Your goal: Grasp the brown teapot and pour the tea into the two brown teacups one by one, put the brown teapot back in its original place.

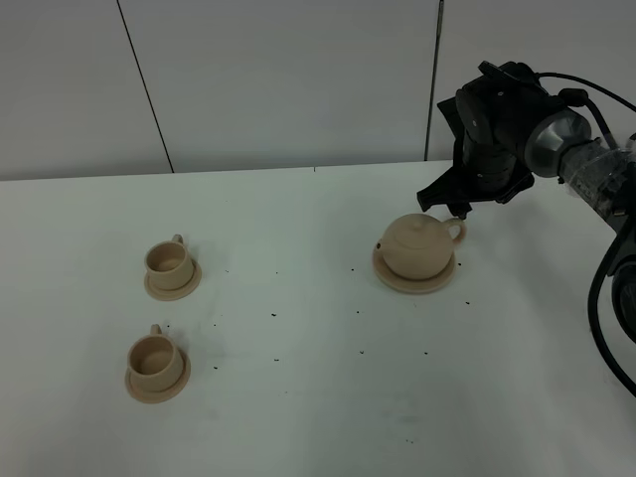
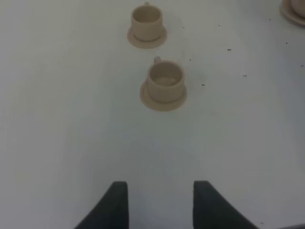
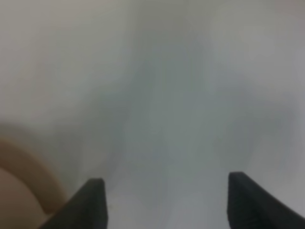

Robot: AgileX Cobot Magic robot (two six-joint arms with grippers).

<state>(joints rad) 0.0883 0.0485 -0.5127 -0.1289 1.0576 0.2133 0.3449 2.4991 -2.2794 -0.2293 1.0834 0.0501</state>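
Observation:
The brown teapot [image 1: 417,246] sits upright on its wide tan saucer [image 1: 409,283], the original place, right of the table's middle, its handle toward the right. My right gripper [image 1: 449,202] hovers just behind and above the handle, open and holding nothing. In the right wrist view its gripper [image 3: 167,193] spans bare table, and a blurred tan part of the teapot [image 3: 19,191] shows beside one finger. The two brown teacups [image 1: 167,260] [image 1: 154,356] stand on small saucers at the left. My left gripper [image 2: 161,200] is open and empty, short of the teacups [image 2: 165,80] [image 2: 147,20].
The white table [image 1: 318,397] carries scattered dark specks. A pale panelled wall [image 1: 278,79] stands behind it. The right arm's cable [image 1: 601,298] loops down at the right edge. An edge of the teapot's saucer [image 2: 293,10] shows in the left wrist view.

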